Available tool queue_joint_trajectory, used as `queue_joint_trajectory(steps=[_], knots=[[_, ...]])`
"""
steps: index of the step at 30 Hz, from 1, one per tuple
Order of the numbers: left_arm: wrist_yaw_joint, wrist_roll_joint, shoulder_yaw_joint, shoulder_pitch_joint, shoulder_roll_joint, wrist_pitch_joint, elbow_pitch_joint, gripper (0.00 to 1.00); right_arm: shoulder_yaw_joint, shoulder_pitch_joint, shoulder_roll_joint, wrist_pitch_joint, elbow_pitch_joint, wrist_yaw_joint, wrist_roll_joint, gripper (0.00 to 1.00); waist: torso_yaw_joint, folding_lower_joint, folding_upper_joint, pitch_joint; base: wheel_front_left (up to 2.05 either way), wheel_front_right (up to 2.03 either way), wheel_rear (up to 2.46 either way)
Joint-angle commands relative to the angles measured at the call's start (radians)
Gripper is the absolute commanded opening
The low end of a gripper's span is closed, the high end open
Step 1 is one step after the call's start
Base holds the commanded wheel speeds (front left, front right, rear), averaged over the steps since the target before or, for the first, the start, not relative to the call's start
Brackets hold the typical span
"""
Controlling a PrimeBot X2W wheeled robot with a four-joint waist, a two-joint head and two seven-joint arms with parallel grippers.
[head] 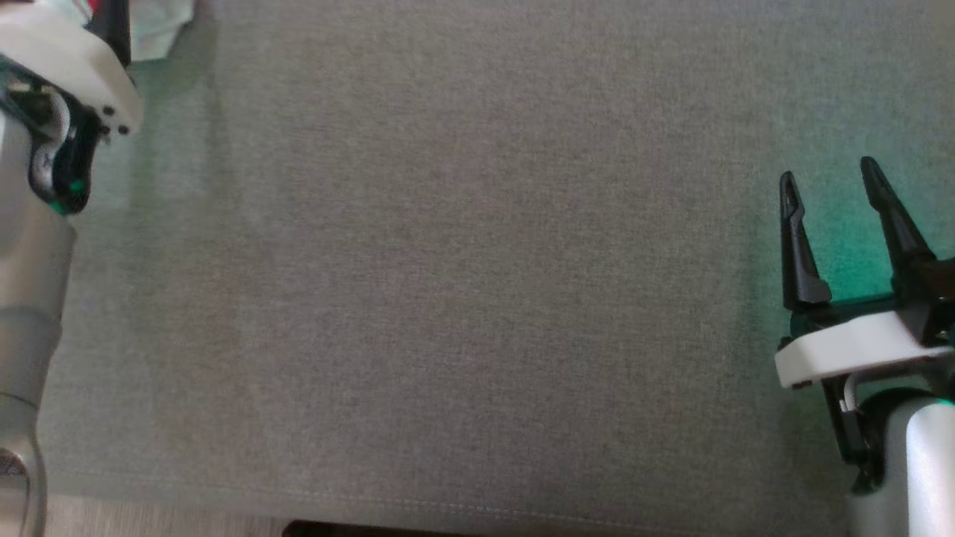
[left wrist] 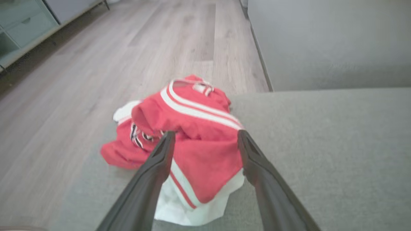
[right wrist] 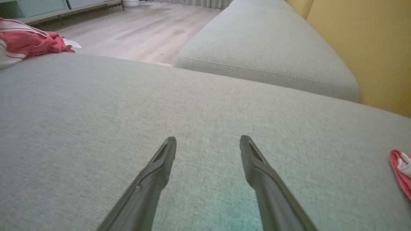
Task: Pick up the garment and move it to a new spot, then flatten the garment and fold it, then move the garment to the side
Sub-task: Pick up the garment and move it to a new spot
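1. Garment [left wrist: 192, 122]: a red piece with white stripes and a white hem is seen crumpled in a heap on the grey sofa cushion [left wrist: 321, 144], close to its corner, with the wooden floor [left wrist: 96, 48] just beyond the edge.
2. In the head view a small part of it is seen at the top left corner, well apart from the bare middle of the cushion.
3. The left gripper [left wrist: 206, 134] is held over the heap with its 2 fingers spread wide; red cloth is seen between them and nothing is grasped. Whether the fingertips touch the cloth cannot be told.
4. The right gripper [head: 828, 171] is also spread wide and empty, and it is held above bare cushion at the right side, well apart from the garment.
5. The step in hand is judged to be step 1, the picking up; moving, flattening and folding are not yet done.
6. For the next move the left gripper would have to be lowered into the heap and closed on a raised fold, so that enough cloth is taken between the fingers.
7. Then the garment would have to be lifted clear and carried to the bare middle, where room for flattening is seen.
8. Care is called for, because a weak grip near the edge could let it slide to the floor.
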Motion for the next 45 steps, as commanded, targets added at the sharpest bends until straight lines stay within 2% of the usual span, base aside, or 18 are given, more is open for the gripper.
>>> queue_joint_trajectory(steps=[1, 11, 12, 13, 14, 15, 22, 30, 38, 39, 45], knots=[[0.000, 0.005, 0.030, -0.043, 0.062, -0.004, -0.002, 1.00, 0.019, -0.029, -0.005, 0.002, -0.045, 0.007, -0.007, 1.00, -0.019, -0.0003, 0.0000, 0.028, 0.00, 0.00, 0.00], [-0.002, 0.013, 0.015, -0.074, 0.049, -0.055, 0.181, 1.00, 0.012, -0.045, -0.005, 0.003, -0.059, 0.007, -0.016, 1.00, -0.037, -0.0003, 0.0000, 0.058, 0.00, 0.00, 0.00], [-0.005, 0.012, 0.013, -0.080, 0.049, -0.062, 0.195, 0.80, 0.011, -0.046, -0.005, 0.002, -0.058, 0.007, -0.015, 1.00, -0.039, -0.0003, 0.0000, 0.058, 0.00, 0.00, 0.00], [-0.010, 0.012, 0.012, -0.086, 0.050, -0.069, 0.208, 0.42, 0.012, -0.048, -0.005, 0.000, -0.056, 0.007, -0.015, 1.00, -0.042, -0.0003, 0.0000, 0.057, 0.00, 0.00, 0.00], [-0.014, 0.011, 0.010, -0.092, 0.049, -0.080, 0.219, 0.28, 0.012, -0.049, -0.005, -0.001, -0.054, 0.007, -0.014, 1.00, -0.044, -0.0003, 0.0000, 0.056, 0.00, 0.00, 0.00], [-0.015, 0.013, 0.007, -0.096, 0.043, -0.095, 0.226, 0.00, 0.011, -0.051, -0.005, -0.004, -0.052, 0.007, -0.012, 1.00, -0.045, -0.0003, 0.0000, 0.053, 0.00, 0.00, 0.00], [-0.022, 0.031, -0.011, -0.131, 0.048, -0.178, 0.265, 0.00, -0.002, -0.051, -0.005, -0.023, -0.026, 0.007, 0.007, 1.00, -0.052, -0.0003, 0.0000, 0.011, 0.00, 0.00, 0.00], [-0.041, 0.067, -0.080, -0.177, 0.067, -0.219, 0.241, 0.00, -0.005, -0.046, -0.005, -0.077, 0.068, 0.007, 0.063, 1.00, -0.073, -0.0003, 0.0000, -0.121, 0.00, 0.00, 0.00], [-0.045, 0.039, -0.216, -0.227, 0.050, -0.174, 0.090, 0.00, -0.006, -0.006, -0.005, -0.142, 0.196, 0.007, 0.131, 1.00, -0.121, -0.0003, 0.0000, -0.326, 0.00, 0.00, 0.00], [-0.045, 0.039, -0.216, -0.227, 0.050, -0.174, 0.090, 0.00, -0.006, -0.006, -0.005, -0.142, 0.196, 0.007, 0.131, 1.00, -0.121, -0.0003, 0.0000, -0.326, 0.00, 0.00, 0.00], [-0.045, -0.076, -0.294, -0.245, 0.021, -0.123, -0.050, 0.00, -0.012, 0.040, -0.005, -0.186, 0.272, 0.007, 0.176, 1.00, -0.170, -0.0003, 0.0000, -0.462, 0.00, 0.00, 0.00]])
